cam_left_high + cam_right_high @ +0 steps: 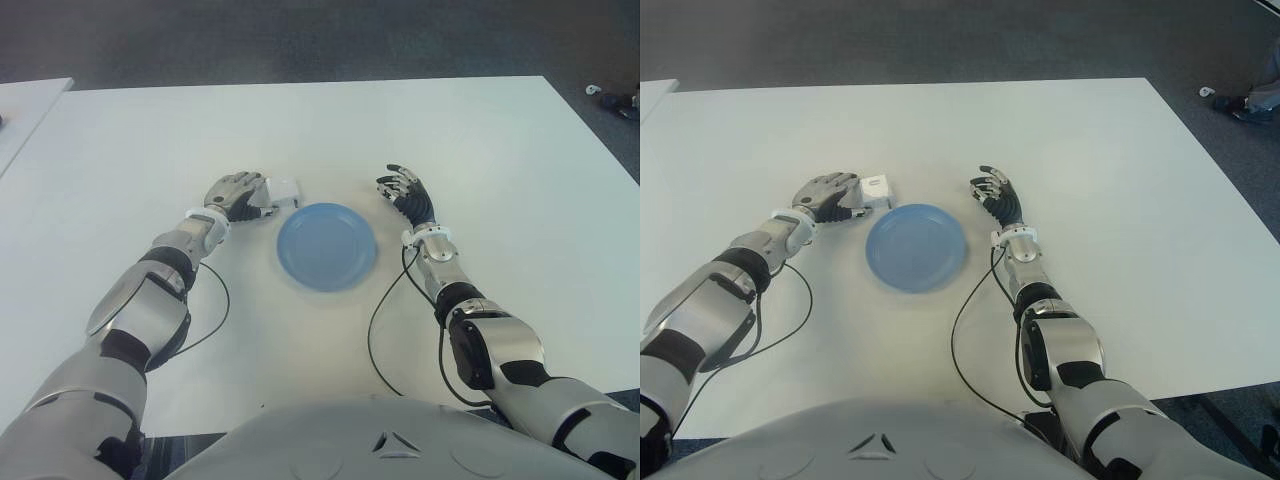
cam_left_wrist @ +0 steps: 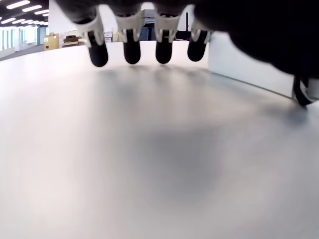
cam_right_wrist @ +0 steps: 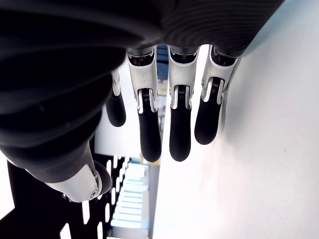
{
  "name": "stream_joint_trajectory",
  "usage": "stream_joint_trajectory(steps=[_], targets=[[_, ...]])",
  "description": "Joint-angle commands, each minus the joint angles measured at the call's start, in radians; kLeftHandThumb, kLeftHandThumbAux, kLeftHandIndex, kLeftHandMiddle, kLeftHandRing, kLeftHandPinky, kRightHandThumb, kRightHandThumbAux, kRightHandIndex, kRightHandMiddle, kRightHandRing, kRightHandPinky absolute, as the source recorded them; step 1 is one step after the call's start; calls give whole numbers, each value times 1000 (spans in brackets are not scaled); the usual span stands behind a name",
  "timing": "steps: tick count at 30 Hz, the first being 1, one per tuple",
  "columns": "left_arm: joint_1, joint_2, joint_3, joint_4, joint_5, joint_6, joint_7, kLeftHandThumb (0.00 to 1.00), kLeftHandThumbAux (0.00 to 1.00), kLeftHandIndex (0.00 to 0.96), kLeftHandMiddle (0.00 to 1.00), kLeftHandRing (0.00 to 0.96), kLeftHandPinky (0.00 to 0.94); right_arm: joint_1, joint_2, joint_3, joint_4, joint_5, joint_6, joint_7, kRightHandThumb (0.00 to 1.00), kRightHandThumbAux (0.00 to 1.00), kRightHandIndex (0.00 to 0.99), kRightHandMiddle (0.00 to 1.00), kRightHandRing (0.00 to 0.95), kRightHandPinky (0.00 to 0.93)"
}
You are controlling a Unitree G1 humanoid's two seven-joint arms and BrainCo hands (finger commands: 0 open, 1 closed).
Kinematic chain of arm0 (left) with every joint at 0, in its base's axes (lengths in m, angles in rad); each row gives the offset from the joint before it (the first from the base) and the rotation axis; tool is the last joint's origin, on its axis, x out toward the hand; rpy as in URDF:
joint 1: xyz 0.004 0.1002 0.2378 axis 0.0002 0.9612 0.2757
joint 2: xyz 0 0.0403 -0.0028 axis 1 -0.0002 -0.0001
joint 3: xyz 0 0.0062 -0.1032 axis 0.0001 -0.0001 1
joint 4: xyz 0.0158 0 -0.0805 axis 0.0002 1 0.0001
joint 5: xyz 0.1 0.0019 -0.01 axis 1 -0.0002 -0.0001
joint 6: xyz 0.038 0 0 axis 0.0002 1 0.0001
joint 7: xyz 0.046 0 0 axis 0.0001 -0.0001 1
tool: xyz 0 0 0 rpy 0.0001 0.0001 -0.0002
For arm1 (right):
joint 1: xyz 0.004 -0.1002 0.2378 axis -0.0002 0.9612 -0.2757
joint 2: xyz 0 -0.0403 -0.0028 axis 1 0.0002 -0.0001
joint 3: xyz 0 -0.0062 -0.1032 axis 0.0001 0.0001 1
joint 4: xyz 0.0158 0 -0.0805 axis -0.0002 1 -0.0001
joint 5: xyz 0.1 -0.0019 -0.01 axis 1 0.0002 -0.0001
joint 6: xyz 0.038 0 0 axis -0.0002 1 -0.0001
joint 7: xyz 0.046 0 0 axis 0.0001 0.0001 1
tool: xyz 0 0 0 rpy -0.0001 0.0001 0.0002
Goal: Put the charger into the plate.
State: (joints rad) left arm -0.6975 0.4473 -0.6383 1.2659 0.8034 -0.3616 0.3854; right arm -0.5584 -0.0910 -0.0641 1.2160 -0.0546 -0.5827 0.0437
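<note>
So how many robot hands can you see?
2. The left robot hand is at the white charger, left of the blue plate. The right robot hand is open, right of the plate.

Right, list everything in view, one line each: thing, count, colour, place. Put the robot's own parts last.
table: one, white, fills most of the eye views.
second table: one, white, corner at the far left edge.
plate: one, blue, on the table between the two hands, nothing in it.
charger: one, white, on the table by the plate's far left rim, against the left hand.
cables: two, black, running along the forearms over the table.
floor: dark grey, beyond the table.
left hand: one, silver and black, left of the plate, fingers curled beside the charger.
right hand: one, black and silver, right of the plate, fingers spread, holding nothing.
</note>
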Motion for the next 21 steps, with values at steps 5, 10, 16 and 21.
stream_joint_trajectory(steps=[5,10,16,21], targets=[[-11,-1,-16,2,16,-7,-9,241,159,0,0,0,0,73,17,6,56,-10,55,13,0,724,191,375,359,306],[-17,-4,-21,2,18,-5,-12,243,149,0,0,0,0,73,17,5,56,-8,54,17,0,726,194,375,360,310],[-19,-4,-24,1,19,-7,-10,243,146,0,0,0,0,74,18,3,56,-4,53,23,0,725,196,373,358,305],[-21,-6,-21,1,14,-11,-10,247,146,6,0,0,0,74,19,1,56,-2,52,29,0,723,197,373,356,306]])
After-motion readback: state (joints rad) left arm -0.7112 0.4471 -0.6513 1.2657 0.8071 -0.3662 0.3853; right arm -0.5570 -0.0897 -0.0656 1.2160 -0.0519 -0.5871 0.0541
